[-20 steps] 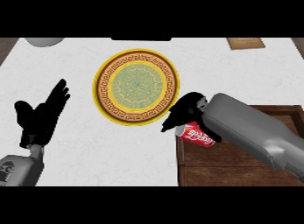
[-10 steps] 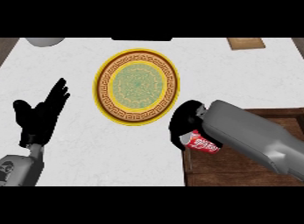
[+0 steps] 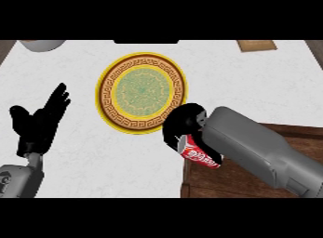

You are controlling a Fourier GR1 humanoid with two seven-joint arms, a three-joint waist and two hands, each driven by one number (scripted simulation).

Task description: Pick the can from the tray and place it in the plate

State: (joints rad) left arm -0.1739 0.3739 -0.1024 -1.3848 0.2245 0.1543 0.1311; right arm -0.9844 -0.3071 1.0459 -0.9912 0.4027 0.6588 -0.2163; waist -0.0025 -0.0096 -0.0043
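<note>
My right hand (image 3: 183,124) is curled round a red can (image 3: 201,157) and holds it tilted over the left edge of the brown wooden tray (image 3: 260,181). The hand leaves the can's top showing. A round plate (image 3: 142,92) with a yellow patterned rim and a green centre lies on the white counter, just up and left of the hand. My left hand (image 3: 38,122) rests open at the left, fingers up, apart from the plate.
A grey bowl (image 3: 41,44) shows at the counter's far left corner. A small wooden board (image 3: 256,44) lies at the far right. The white counter (image 3: 260,88) runs between the plate and the right edge.
My right hand has moved left toward the plate with the can, which now hangs at the tray's left edge. The left hand has not moved.
</note>
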